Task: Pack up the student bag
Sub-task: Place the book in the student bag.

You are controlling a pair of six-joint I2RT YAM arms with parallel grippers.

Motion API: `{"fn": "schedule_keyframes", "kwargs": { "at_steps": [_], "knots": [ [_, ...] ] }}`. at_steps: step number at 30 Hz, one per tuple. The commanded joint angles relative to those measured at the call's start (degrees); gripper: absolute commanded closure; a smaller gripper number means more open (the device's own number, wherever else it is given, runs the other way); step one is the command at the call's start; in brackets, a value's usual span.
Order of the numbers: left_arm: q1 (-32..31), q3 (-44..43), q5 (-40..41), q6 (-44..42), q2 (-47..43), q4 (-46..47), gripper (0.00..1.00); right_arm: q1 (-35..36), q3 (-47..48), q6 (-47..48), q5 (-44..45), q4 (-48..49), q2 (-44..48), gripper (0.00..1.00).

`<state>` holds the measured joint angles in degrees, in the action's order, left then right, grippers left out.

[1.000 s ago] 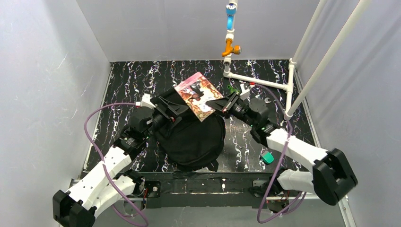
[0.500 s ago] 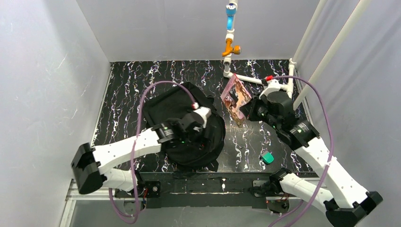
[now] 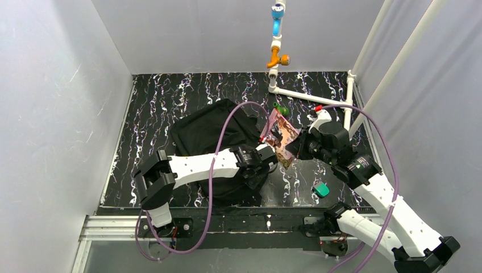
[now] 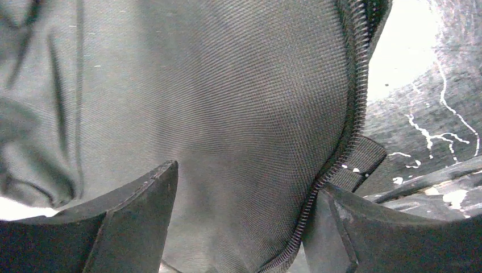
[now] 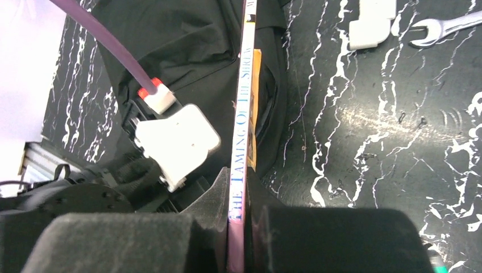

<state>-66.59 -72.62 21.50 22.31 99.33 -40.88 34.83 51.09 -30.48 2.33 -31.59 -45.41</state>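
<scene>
The black student bag (image 3: pixel 207 133) lies on the table's middle; its fabric and zip fill the left wrist view (image 4: pixel 227 85). My left gripper (image 3: pixel 266 162) is low at the bag's right edge. Its jaws (image 4: pixel 247 182) stand apart with bag fabric and the zip edge between them. My right gripper (image 3: pixel 295 147) is shut on a pink book (image 3: pixel 280 136) and holds it on edge just right of the bag. In the right wrist view the book's spine (image 5: pixel 244 114) runs up from my gripper (image 5: pixel 239 227), beside the bag (image 5: pixel 170 40) and the left wrist's white housing (image 5: pixel 176 139).
A green block (image 3: pixel 322 189) lies at the front right. A white pipe frame (image 3: pixel 307 96) with an orange valve (image 3: pixel 277 58) stands at the back right. A wrench (image 5: pixel 449 25) and a white pipe fitting (image 5: pixel 372 23) lie behind the book. A small green object (image 3: pixel 278 107) sits near the frame.
My left arm has swung across the bag to its right edge. My right gripper has brought the book on edge, left and nearer, against the bag. The bag's fabric has spread toward the back left.
</scene>
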Motion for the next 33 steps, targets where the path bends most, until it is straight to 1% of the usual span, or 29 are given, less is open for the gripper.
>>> {"fn": "schedule_keyframes", "kwargs": {
  "at_steps": [1,3,6,9,10,11,13,14,15,16,19,20,21,24,25,26,27,31,33],
  "knots": [
    [0.1,-2.1,9.5,-2.4,-6.5,-6.0,0.32,-0.1,0.3,0.6,-4.5,3.1,0.3,0.99],
    [0.1,-0.9,11.1,-3.1,-8.7,-5.5,0.39,-0.1,-0.1,1.0,-6.5,3.6,-0.1,0.99],
    [0.3,0.5,13.0,-4.0,-10.7,-5.2,0.56,-0.1,-0.3,1.0,-9.4,4.2,-1.4,0.99],
    [0.6,0.7,12.8,-4.6,-11.6,-5.2,0.73,-0.1,-0.2,1.1,-11.6,4.2,-2.5,0.99],
    [0.7,0.5,12.1,-4.8,-11.7,-5.2,0.76,-0.1,-0.2,1.1,-12.0,4.0,-2.6,0.99],
    [0.8,0.2,11.2,-5.1,-11.6,-5.2,0.77,-0.1,-0.1,1.3,-12.1,3.6,-2.7,0.99],
    [0.8,-0.1,9.3,-5.1,-11.3,-5.2,0.7,-0.1,0.2,1.3,-12.0,3.0,-2.5,0.99],
    [0.8,0.2,8.8,-5.0,-11.1,-5.1,0.69,-0.1,0.4,1.4,-11.8,2.6,-2.4,0.99],
    [0.9,0.3,8.5,-4.9,-10.9,-4.9,0.7,-0.1,0.6,1.5,-11.8,2.2,-2.2,0.99],
    [0.9,0.6,8.5,-4.8,-10.6,-4.9,0.72,-0.1,0.8,1.5,-11.7,1.7,-2.1,0.99],
    [1.1,0.5,9.8,-4.6,-9.9,-5.4,0.92,-0.1,1.8,1.7,-10.5,-0.5,-1.4,0.99],
    [1.1,0.0,10.9,-4.4,-9.9,-6.0,0.98,-0.1,2.8,2.1,-8.7,-2.0,-1.1,0.99],
    [1.1,-0.8,12.3,-4.3,-10.1,-6.6,1.0,0.0,4.6,3.2,-5.9,-5.0,-1.1,0.99],
    [1.1,-3.5,16.9,-4.4,-11.5,-7.6,1.0,0.0,11.9,6.7,3.3,-16.1,-2.2,0.99],
    [1.1,-4.3,18.5,-4.5,-12.3,-7.7,1.0,0.0,13.3,7.3,4.5,-18.5,-2.3,0.99],
    [1.1,-5.2,20.0,-4.5,-13.2,-7.6,1.0,0.0,13.9,7.5,3.8,-19.4,-1.9,0.99],
    [1.1,-6.1,21.5,-4.5,-14.0,-7.4,1.0,0.0,13.6,7.6,1.8,-18.9,-1.5,0.99],
    [1.2,-9.3,26.3,-6.7,-15.7,-4.8,1.0,0.0,9.1,5.3,-14.2,-14.4,-2.3,0.99],
    [1.2,-10.5,28.3,-7.9,-15.9,-2.9,1.0,0.0,7.8,3.9,-18.6,-13.2,-3.7,0.99]
  ]
}}
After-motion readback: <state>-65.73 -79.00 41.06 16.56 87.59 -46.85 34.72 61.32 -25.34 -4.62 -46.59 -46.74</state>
